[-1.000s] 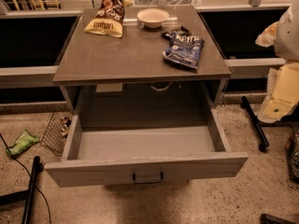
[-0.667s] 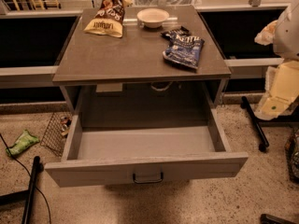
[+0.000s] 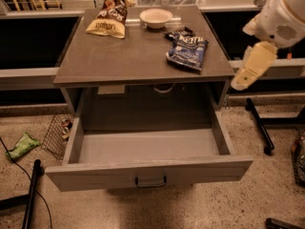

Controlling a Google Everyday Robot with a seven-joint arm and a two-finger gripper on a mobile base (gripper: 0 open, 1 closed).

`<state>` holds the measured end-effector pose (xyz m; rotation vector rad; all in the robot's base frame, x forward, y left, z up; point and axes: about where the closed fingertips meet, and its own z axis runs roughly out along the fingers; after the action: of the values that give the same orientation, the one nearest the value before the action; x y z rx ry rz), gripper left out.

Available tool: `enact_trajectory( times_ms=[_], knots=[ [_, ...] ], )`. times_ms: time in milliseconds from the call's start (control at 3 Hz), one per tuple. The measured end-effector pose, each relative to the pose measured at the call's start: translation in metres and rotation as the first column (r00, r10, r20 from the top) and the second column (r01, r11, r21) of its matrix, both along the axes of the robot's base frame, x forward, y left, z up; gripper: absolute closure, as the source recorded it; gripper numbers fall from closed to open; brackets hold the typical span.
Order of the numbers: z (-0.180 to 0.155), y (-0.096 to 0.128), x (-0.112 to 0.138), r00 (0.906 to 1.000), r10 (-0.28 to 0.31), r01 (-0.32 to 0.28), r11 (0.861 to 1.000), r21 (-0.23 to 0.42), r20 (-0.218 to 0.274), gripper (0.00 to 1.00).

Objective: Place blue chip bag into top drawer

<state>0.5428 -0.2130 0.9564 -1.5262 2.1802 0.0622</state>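
Observation:
The blue chip bag (image 3: 187, 51) lies flat on the grey cabinet top (image 3: 128, 56), towards its right edge. The top drawer (image 3: 95, 178) is pulled wide open below it and is empty inside, with its dark handle (image 3: 150, 182) at the centre of the front panel. My gripper (image 3: 250, 68), a cream part hanging from the white arm (image 3: 283, 15), hovers in the air just off the cabinet's right edge. It is to the right of the bag, a little lower in the picture, and holds nothing visible.
A yellow-and-brown chip bag (image 3: 108, 18), a white bowl (image 3: 156, 17) and a small dark packet (image 3: 178, 32) lie at the back of the top. On the floor are a wire basket (image 3: 57, 135), a green wrapper (image 3: 21, 144) and black stand legs (image 3: 259, 128).
My arm and gripper have moved left and up, closer to the cabinet's right edge. The bag, the drawer and the other things have not moved.

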Motion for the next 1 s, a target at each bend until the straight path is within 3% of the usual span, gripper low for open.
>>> enact_trajectory(
  times_ms=[333,667,1000],
  knots=[
    [-0.019,0.015,0.052,0.9986,-0.05,0.051,0.996,0.071,-0.017,0.0],
    [-0.039,0.03,0.093,0.9923,-0.116,0.121,0.983,0.137,-0.044,0.0],
    [-0.061,0.043,0.13,0.9794,-0.189,0.199,0.962,0.186,-0.071,0.0]
  ],
)
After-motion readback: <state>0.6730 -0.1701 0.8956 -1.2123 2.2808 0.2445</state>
